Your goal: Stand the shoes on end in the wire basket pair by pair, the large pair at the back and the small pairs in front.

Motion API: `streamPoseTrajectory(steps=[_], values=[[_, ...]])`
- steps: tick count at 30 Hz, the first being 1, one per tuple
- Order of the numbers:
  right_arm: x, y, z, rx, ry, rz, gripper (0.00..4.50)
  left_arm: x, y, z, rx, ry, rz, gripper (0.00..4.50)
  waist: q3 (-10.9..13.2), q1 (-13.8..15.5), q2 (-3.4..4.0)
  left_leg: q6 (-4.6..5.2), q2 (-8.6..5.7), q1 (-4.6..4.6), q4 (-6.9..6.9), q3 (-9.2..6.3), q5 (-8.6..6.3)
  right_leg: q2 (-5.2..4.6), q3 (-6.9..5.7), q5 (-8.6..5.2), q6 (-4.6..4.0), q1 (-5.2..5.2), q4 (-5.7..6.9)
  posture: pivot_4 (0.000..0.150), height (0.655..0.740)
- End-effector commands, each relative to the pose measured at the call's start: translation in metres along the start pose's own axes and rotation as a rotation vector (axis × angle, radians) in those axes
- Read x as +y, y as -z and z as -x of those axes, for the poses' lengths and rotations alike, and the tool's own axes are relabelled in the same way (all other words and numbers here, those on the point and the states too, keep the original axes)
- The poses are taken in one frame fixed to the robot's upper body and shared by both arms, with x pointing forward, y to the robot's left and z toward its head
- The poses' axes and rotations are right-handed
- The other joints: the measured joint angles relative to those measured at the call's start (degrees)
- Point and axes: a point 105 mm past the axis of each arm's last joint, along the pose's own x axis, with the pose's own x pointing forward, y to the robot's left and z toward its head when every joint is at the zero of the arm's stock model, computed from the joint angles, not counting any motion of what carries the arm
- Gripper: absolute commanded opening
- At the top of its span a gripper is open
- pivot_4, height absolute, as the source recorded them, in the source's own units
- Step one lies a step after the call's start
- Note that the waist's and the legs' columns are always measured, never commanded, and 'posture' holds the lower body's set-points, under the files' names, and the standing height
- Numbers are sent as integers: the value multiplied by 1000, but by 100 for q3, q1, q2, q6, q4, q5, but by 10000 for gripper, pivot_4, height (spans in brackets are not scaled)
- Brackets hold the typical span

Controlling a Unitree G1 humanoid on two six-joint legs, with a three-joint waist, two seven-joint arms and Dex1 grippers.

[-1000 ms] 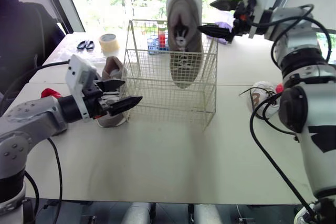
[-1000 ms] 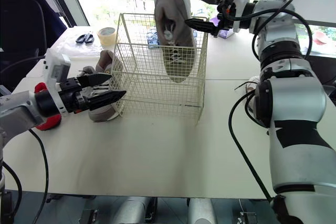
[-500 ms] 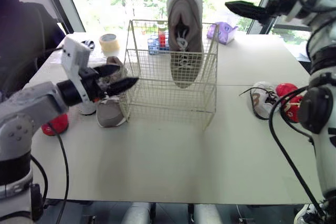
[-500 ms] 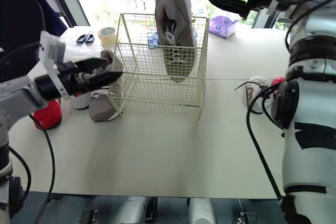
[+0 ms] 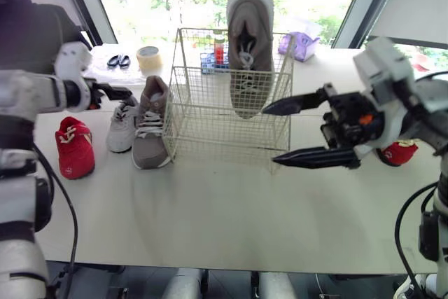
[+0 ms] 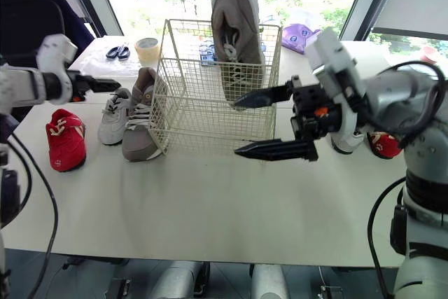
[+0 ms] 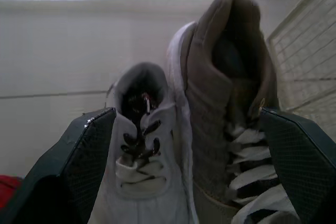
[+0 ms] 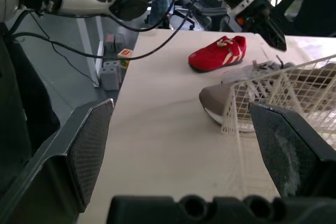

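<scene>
One large grey shoe stands on end at the back right of the wire basket. Its mate lies on the table just left of the basket, beside a small white shoe and a small red shoe. My left gripper hovers open behind the white shoe; in the left wrist view the white shoe and the grey shoe lie ahead of its fingers. My right gripper is open and empty at the basket's front right corner. Another red shoe lies behind it.
A tape roll, scissors and a purple object lie at the back of the table. A blue item sits behind the basket. A dark office chair stands at the far left.
My right arm has swung down from above the basket to its front right corner, still open. My left gripper has drawn back to the left, uncovering the white and red shoes.
</scene>
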Motion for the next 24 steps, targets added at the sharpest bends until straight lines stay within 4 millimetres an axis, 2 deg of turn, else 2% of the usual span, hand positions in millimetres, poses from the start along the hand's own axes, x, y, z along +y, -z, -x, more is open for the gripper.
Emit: streamPoseTrajectory(steps=[1, 3, 7, 14, 16, 20, 23, 24], values=[[4, -2, -3, -20, 48, 41, 44460, 2, -20, -2, -18, -8, -93, 45000, 2, 35, -6, -1, 0, -6, 4, -1, 0, 0, -1, 1, 0, -2, 2, 1500, 6595], [6, -2, -5, -29, 70, 40, 44460, 1, -20, -7, -4, -9, -92, 45000, 2, 50, -7, 0, -1, -14, 7, 0, -1, -5, -1, 2, 3, -4, -2, 1500, 6595], [7, -1, -5, -59, 122, 20, 44460, -14, -23, -18, 14, 42, -105, 45000, 2, 62, -8, 10, -1, -15, 7, 2, -6, -12, 2, 2, 5, 0, -12, 1500, 6595], [11, 4, -9, -67, 181, 7, 44460, -25, -16, -24, 60, 98, -91, 45000, 1, 42, -9, 14, 1, -14, 8, 2, -9, -10, 1, 3, 8, 0, -9, 1500, 6595], [10, 5, -9, -80, 202, 5, 44460, -28, -6, -30, 104, 111, -68, 45000, 1, 49, -9, 15, 0, -14, 8, 2, -9, -10, 1, 3, 8, 1, -9, 1500, 6595], [5, 4, -9, -102, 233, 7, 44460, -47, 15, -46, 173, 196, -26, 45000, 1, 70, -10, 16, -1, -10, 12, 3, -9, -8, -4, 4, 10, 7, -8, 1500, 6595], [0, 4, -10, -113, 253, 8, 45000, -55, 23, -60, 171, 197, -35, 37124, -3, 82, -9, 19, -5, -5, 18, 3, -11, -4, -6, 6, 14, 17, -8, 1500, 6595], [-1, 4, -10, -115, 258, 7, 45000, -57, 24, -63, 170, 192, -33, 32160, -4, 94, -10, 19, -6, -4, 19, 3, -11, -6, -6, 6, 15, 19, -8, 1500, 6595]])
